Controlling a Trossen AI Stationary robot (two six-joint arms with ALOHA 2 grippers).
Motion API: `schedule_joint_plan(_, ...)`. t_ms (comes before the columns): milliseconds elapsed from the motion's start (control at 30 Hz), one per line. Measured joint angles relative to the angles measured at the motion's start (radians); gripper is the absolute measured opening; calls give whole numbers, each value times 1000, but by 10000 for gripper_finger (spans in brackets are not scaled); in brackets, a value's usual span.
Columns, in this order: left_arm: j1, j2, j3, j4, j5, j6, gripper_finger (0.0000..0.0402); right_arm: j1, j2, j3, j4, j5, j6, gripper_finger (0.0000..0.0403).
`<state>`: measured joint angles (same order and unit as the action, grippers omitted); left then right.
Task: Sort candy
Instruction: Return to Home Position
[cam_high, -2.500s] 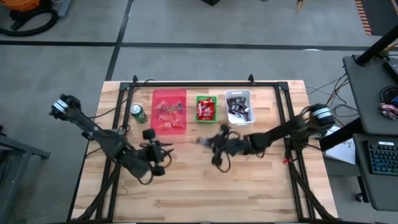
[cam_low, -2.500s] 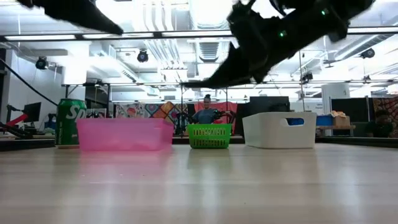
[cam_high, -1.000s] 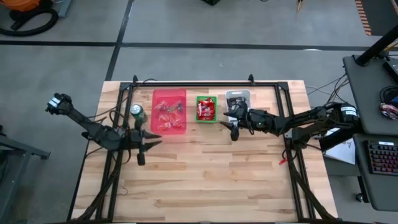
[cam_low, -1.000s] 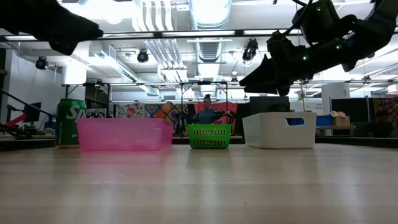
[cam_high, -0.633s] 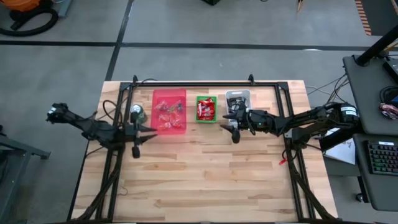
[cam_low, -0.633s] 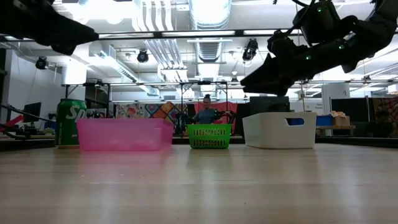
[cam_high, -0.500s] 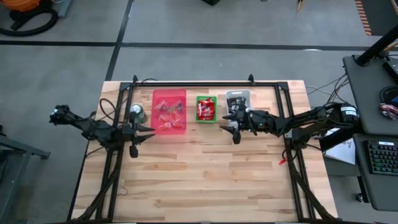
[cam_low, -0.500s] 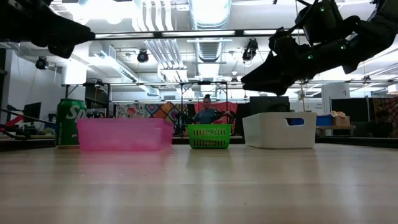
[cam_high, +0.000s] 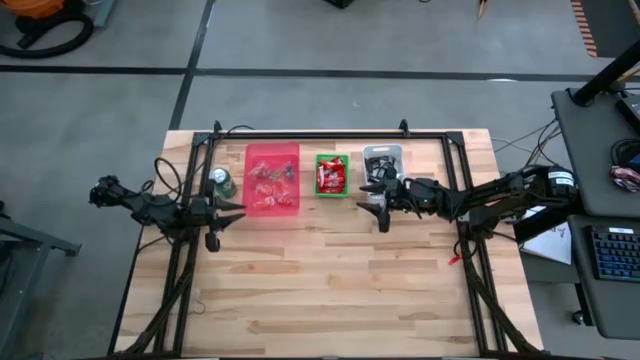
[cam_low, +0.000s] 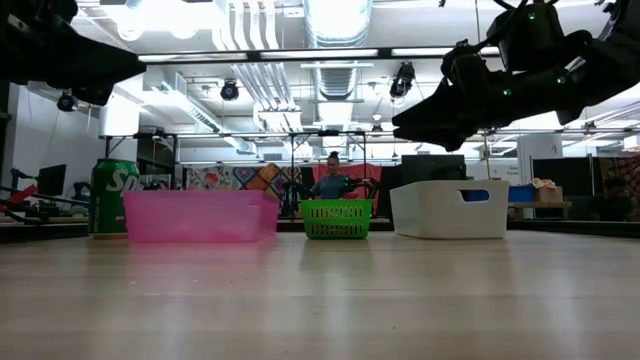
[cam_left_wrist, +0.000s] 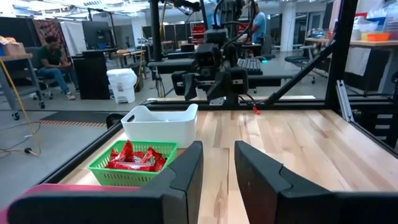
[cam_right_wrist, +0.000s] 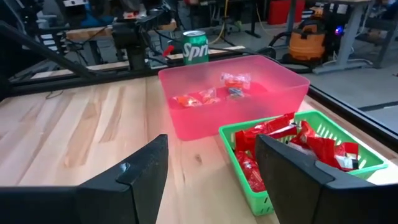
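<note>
The candy lies sorted in three bins at the far middle of the table. Mixed-colour sweets (cam_right_wrist: 199, 98) are in the pink bin (cam_high: 272, 180), red-wrapped ones (cam_right_wrist: 273, 130) in the green basket (cam_high: 332, 176), and dark ones (cam_high: 380, 170) in the white bin (cam_high: 383, 152). My right gripper (cam_high: 368, 198) hovers open just in front of the white bin, level, pointing toward the table's left, with nothing between its fingers (cam_right_wrist: 146, 171). My left gripper (cam_high: 235, 209) hangs mostly shut near the pink bin's left near corner, level, pointing right, and is also empty (cam_left_wrist: 217, 149).
A green drink can (cam_high: 221, 182) stands left of the pink bin, close to my left gripper. A black frame (cam_high: 310, 134) runs along the table's far edge and down both sides. The near half of the wooden table (cam_high: 330, 290) is bare board.
My left gripper has drawn back toward the table's left edge as its arm folds in, staying level and mostly shut. My right gripper has moved over to the white bin and tipped its fingers up a little.
</note>
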<state>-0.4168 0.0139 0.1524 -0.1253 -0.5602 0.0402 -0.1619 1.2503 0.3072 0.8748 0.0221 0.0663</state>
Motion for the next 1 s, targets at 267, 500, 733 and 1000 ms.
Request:
schedule_joint_plan(267, 0, -15, -53, -3, 3, -38, 77, 0, 0, -1, 25, -4, -32, 228)
schedule_joint_plan(500, 0, -1, -91, 35, 68, -102, 77, 0, 0, -1, 29, -4, -40, 228)
schedule_joint_plan(733, -1, 31, -92, 39, 47, -102, 77, 2, 0, -1, 31, -4, -55, 228)
schedule_joint_plan(1000, -2, 91, -101, 64, 162, -136, 77, 3, 0, -1, 48, -4, -112, 228)
